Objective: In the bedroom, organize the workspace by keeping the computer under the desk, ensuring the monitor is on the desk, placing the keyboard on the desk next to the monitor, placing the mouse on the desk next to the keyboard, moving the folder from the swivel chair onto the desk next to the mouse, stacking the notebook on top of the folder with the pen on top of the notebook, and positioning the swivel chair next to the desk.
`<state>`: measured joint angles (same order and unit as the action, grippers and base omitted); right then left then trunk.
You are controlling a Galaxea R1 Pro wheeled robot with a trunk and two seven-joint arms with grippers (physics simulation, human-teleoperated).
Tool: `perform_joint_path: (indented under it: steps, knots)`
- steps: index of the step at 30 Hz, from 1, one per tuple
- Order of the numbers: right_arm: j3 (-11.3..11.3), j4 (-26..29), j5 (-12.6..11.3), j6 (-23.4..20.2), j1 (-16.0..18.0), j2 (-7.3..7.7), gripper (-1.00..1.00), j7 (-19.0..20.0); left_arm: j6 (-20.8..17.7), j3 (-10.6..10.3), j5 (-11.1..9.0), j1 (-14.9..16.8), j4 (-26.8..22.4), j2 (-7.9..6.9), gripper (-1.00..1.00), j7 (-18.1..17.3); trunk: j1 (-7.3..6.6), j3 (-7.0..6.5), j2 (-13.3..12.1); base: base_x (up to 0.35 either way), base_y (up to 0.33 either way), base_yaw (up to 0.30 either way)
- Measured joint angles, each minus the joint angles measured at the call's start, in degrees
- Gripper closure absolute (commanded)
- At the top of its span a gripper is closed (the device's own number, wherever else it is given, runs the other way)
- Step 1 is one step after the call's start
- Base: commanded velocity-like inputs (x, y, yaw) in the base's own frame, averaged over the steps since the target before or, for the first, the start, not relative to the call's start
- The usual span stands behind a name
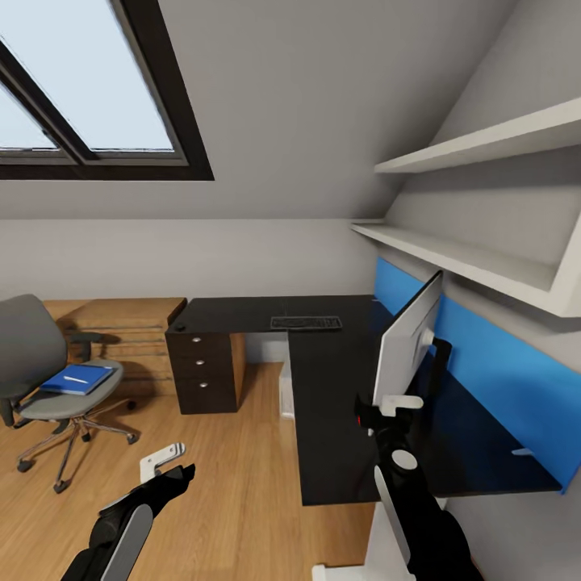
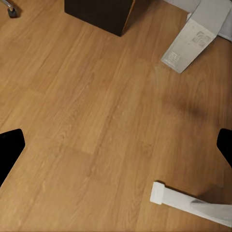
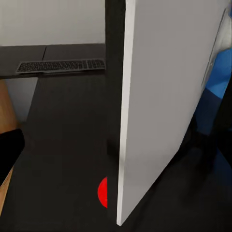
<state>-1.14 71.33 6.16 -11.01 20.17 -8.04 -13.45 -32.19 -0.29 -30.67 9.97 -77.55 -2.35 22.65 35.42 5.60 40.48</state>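
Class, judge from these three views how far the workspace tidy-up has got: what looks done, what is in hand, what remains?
Done: the keyboard lies on the desk, and the computer stands on the floor by it.
In hand: the right gripper is at the monitor, which stands on the desk.
Left: the folder, with a pen-like white stick on it, lies on the swivel chair, apart from the desk. The left gripper hangs open.

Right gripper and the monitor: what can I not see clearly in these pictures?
- Right gripper, head view: its jaws lie against the monitor; grip unclear.
- Monitor screen face, right wrist view: seen edge-on, only the white back shows.
- Notebook and pen on the folder, head view: too small to separate.
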Motion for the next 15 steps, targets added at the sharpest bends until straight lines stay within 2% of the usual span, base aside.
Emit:
perform_joint_path:
  steps: [7,15]
  knots:
    - [0.0,-0.2,0.2,2.2,0.0,0.04,-1.0,-0.2,-0.1,-0.1,0.0,0.0,0.1,0.07,-1.0,0.0,0.01,0.0,0.0,0.011,0.003,0.0]
    - [-0.1,-0.4,0.0,2.6,0.0,0.04,-1.0,-5.2,0.0,-0.1,0.0,0.0,0.2,0.09,-1.0,0.0,0.0,0.0,0.0,0.038,0.0,0.0]
